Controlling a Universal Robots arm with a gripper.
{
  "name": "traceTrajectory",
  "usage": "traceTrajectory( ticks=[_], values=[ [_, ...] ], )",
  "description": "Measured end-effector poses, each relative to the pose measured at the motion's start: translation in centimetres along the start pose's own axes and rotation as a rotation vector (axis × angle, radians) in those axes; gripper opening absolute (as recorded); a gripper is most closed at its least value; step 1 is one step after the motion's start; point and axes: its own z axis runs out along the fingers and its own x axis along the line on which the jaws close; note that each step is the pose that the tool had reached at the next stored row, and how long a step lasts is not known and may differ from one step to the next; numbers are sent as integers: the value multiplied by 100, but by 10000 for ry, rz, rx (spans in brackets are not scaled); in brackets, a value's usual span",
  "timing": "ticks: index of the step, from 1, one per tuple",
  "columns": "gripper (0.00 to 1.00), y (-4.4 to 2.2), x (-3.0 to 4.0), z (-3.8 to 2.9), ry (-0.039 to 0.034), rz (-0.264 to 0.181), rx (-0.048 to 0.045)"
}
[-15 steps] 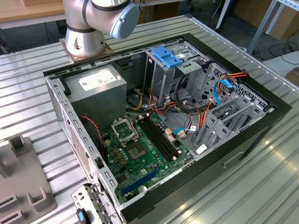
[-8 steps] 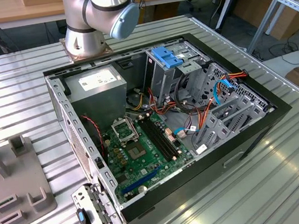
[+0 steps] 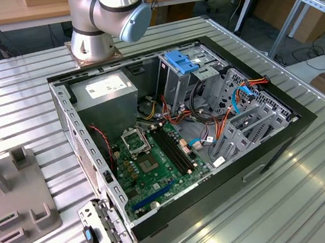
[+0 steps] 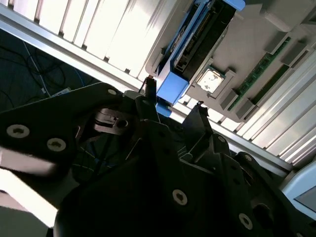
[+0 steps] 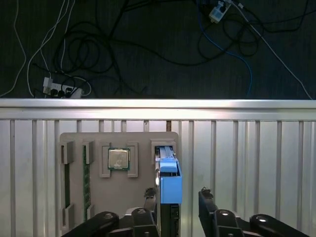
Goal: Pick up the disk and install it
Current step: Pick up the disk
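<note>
Power supply sticker: white with dark print, too small to read.
Small white sticker: nothing legible on it.
Processor lid: no marking can be read.
Readable words, numbers, signs: 0.

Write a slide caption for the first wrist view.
Open gripper straddles the disk standing on edge in a grey fixture beside a processor chip.

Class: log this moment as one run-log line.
stage: pre-grasp | end effector: open, flanking disk end | disk: standing in grey holder, not gripped | computer case: open
</note>
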Motion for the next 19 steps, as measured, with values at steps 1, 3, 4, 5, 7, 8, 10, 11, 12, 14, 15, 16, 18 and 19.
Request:
traceTrajectory(
  ticks=[1,3,4,5,7,8,10,11,12,14,15,16,18,19],
  values=[
    [54,0,0,0,0,0,0],
    [65,0,0,0,0,0,0],
    [72,-1,0,0,0,0,0],
    [72,-1,0,0,0,0,0],
    [72,-1,1,21,-2,-1,1],
    [72,-1,1,33,-2,-1,0],
    [72,-1,1,61,-2,0,-1],
    [72,-1,1,71,-2,0,0],
    [72,0,1,76,-2,0,0],
    [72,0,1,89,-2,-1,-1],
    [72,0,1,95,-2,0,-1],
    [72,0,1,98,-2,0,-1],
    [72,0,1,103,-2,0,-1],
    [72,0,1,104,-2,0,-1]
  ],
)
